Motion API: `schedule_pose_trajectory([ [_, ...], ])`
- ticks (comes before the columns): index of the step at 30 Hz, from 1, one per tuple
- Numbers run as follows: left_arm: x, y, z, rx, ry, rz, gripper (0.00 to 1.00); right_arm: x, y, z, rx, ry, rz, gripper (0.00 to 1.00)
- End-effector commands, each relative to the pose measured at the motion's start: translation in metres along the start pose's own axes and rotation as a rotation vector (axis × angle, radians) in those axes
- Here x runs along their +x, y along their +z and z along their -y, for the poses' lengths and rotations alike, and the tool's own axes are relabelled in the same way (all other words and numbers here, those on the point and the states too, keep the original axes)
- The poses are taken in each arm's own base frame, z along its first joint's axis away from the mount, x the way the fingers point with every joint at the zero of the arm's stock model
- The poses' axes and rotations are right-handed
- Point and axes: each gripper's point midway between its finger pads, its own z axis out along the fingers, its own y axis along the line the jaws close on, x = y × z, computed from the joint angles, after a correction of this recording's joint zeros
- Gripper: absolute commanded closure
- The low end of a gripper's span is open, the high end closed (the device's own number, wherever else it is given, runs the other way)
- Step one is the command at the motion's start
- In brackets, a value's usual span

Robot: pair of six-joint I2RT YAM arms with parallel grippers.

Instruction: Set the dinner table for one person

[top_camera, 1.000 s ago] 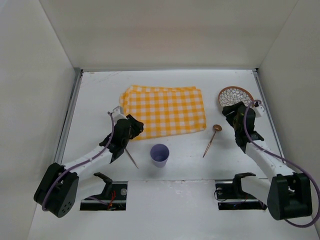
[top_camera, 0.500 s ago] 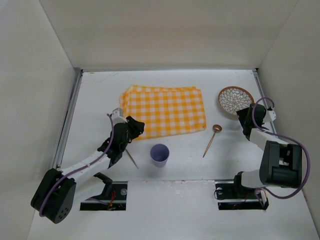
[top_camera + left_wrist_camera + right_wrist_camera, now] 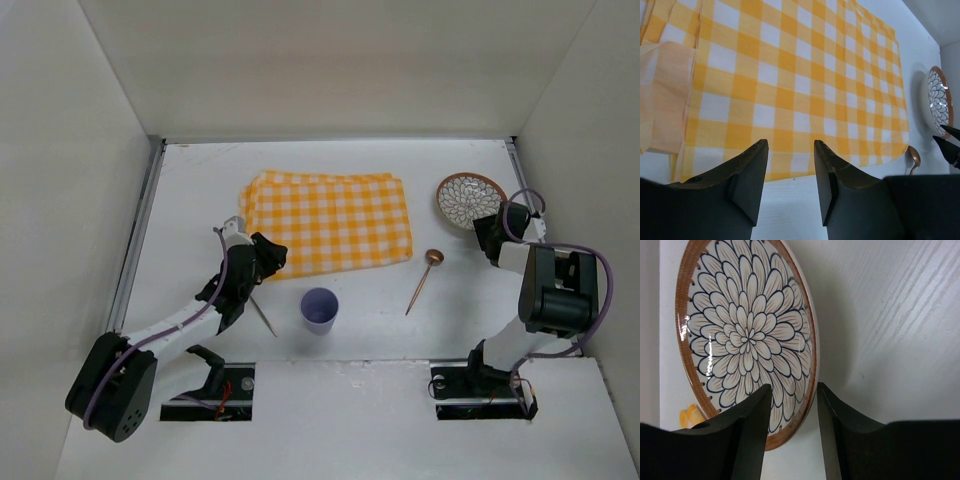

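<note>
The dinner table (image 3: 400, 345) is a flat white surface enclosed by white walls. The checked place mat (image 3: 330, 222) lies on it, centred left to right and toward the far half. Its long axis runs left to right, turned slightly counter-clockwise in the top view, so the right end sits a little farther from the arms than the left end. The left gripper (image 3: 266, 254) hangs at the mat's near left corner, pointing toward the far right. Its fingers (image 3: 752, 175) are parted by a narrow gap, grasp nothing, and frame the near edge of the mat. The right gripper (image 3: 487, 230) stands just beside the near rim of the plate (image 3: 466, 196). Its fingers (image 3: 752, 425) are parted and unloaded, with the brown rim showing in the gap; contact with the plate cannot be determined. Only the top view shows the cup (image 3: 319, 308), the full spoon (image 3: 422, 280) and a thin utensil (image 3: 264, 316), all on bare table in front of the mat. Only the left wrist view shows the stacked folds along the mat's left edge. The right wrist view best resolves the plate's petal pattern.
</note>
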Motion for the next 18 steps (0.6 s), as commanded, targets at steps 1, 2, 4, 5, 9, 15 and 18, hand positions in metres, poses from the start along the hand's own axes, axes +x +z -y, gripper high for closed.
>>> schedule_pose_trajectory([
  [1,-0.012,0.0,0.005,0.034,-0.018,0.042,0.6,-0.009,0.009,-0.028,-0.082,0.041,0.011,0.54],
  [2,-0.012,0.001,0.005,0.033,-0.022,0.041,0.6,-0.007,0.012,-0.028,-0.082,0.042,0.002,0.56],
  [4,-0.012,0.001,0.005,0.033,-0.021,0.043,0.6,-0.003,0.016,-0.026,-0.078,0.048,-0.009,0.6],
  [5,-0.013,0.001,0.005,0.03,-0.02,0.044,0.6,-0.002,0.018,-0.024,-0.073,0.053,-0.014,0.64],
  [9,-0.011,0.003,0.001,0.019,-0.022,0.035,0.6,-0.002,0.018,-0.02,-0.082,0.077,-0.011,0.87],
  [15,-0.01,0.005,0.0,0.015,-0.023,0.032,0.61,-0.029,-0.023,-0.063,-0.312,0.147,0.054,0.93],
  [18,-0.011,0.004,0.001,0.02,-0.019,0.039,0.61,-0.035,-0.054,-0.096,-0.455,0.157,0.036,0.93],
])
